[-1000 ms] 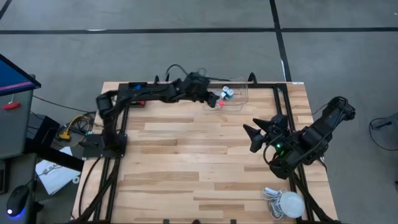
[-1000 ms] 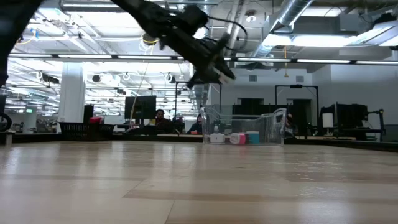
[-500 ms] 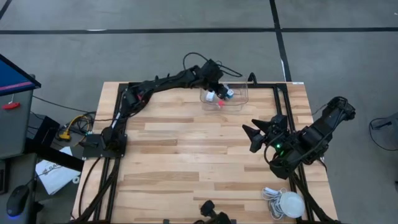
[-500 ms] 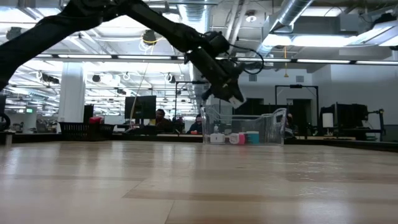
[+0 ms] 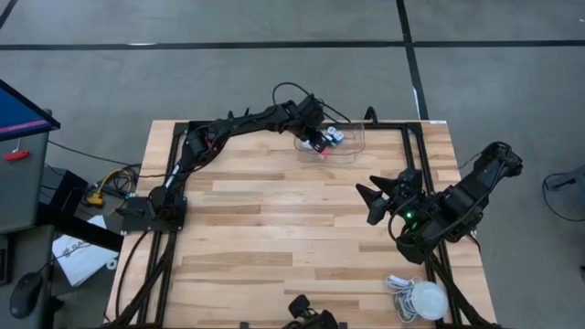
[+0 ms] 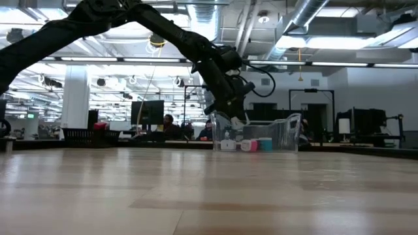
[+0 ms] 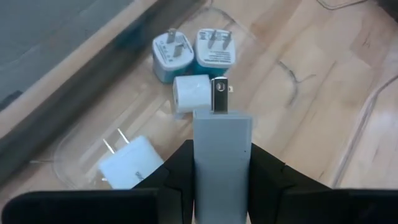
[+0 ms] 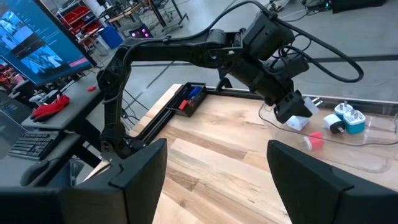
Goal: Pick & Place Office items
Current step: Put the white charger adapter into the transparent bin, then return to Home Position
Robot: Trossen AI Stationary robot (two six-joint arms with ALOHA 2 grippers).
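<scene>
A clear plastic container [image 5: 343, 144] stands at the table's far edge. In it lie two blue-and-white plug adapters [image 7: 194, 51], a white cube charger [image 7: 191, 94], a white plug adapter [image 7: 129, 160] and a pink piece [image 8: 315, 141]. My left gripper [image 5: 317, 137] hangs over the container's left part, shut on a white plug charger with metal prongs. It also shows in the low view [image 6: 236, 116]. My right gripper [image 5: 370, 201] is open and empty above the table's right side. My left gripper pinches the white plug charger by its two long sides [image 7: 198, 163] between its two fingers, which lie along it. The prong end [image 7: 219, 94] sticks out past the fingertips. The fingers slant down from the table's left. The charger is lifted clear, above the pieces in the container.
A white round bulb with coiled cable [image 5: 420, 297] lies at the near right corner. A black tray with red and blue things [image 8: 189, 96] sits at the far left. A dark thing [image 5: 306, 315] shows at the near edge. People sit in the room behind [image 6: 168, 124].
My left gripper has gone down from above the clear container toward its inside, carrying the white plug charger. A dark thing has come into view at the table's near edge.
</scene>
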